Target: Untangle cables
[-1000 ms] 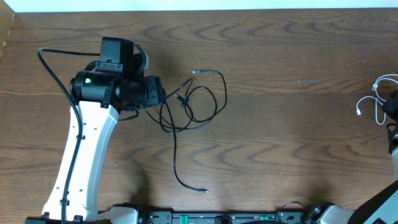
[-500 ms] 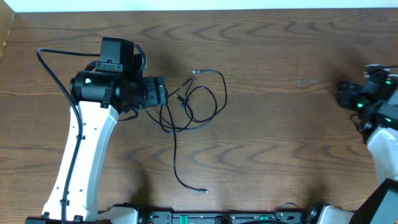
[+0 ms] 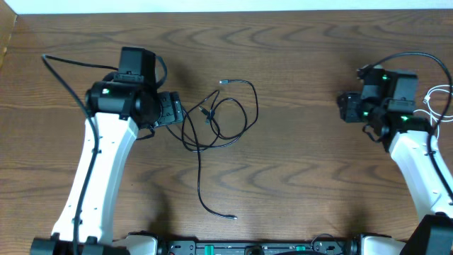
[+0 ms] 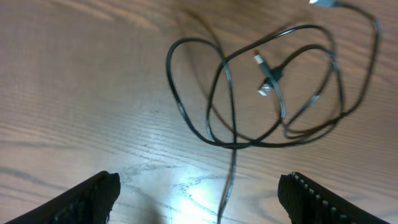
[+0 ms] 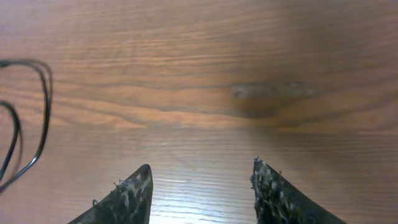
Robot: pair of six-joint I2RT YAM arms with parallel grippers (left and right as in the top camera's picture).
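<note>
The black cable (image 3: 219,120) lay looped on the worktop (image 3: 304,177); the left jaws hovered beside it, spread wide and empty, the right jaws half open and empty, farther off.

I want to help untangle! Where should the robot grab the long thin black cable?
Probably the straight tail of the long thin black cable, below its loops, from above with the open left gripper. There it lies alone on the wooden table, nothing crossing it.

table (image 3: 304,177): brown wood | black cable (image 3: 199,170): looped, centre | white cable (image 3: 433,92): right edge
</note>
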